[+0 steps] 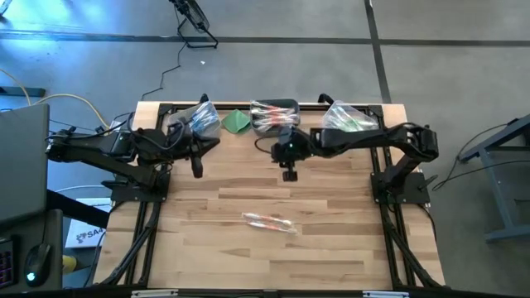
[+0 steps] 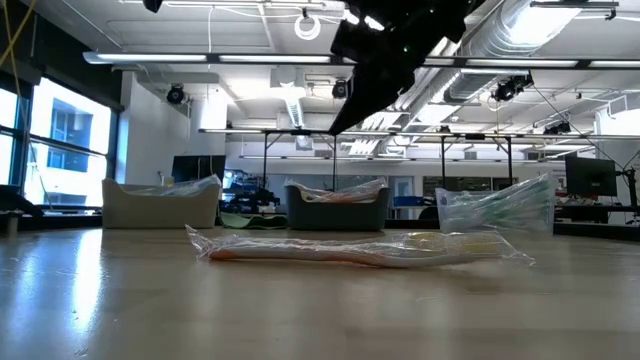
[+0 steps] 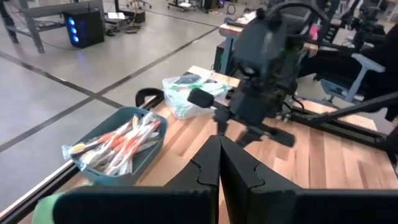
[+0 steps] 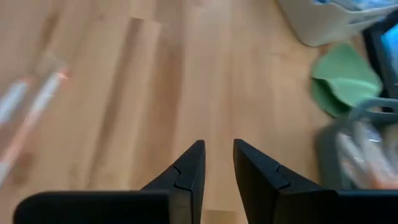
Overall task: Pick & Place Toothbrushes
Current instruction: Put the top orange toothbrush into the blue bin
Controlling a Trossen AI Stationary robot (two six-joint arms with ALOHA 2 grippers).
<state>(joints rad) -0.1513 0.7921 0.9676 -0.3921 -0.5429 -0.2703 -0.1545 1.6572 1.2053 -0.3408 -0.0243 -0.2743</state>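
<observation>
Sitting pinched shut with nothing held, left gripper [image 1: 197,168] by the table's [image 1: 331,248] back-left, just in front of the left bin [image 1: 195,118]. Lying alone at mid-table, well in front of the middle bin [image 1: 274,116], a wrapped toothbrush [image 1: 269,221]; more toothbrushes [image 3: 118,144] filling that bin. Hovering just in front of the middle bin, right gripper [image 1: 289,174], fingers [image 4: 186,177] parted narrowly, gripping nothing. Resting left of that bin, a green cloth [image 1: 237,122].
</observation>
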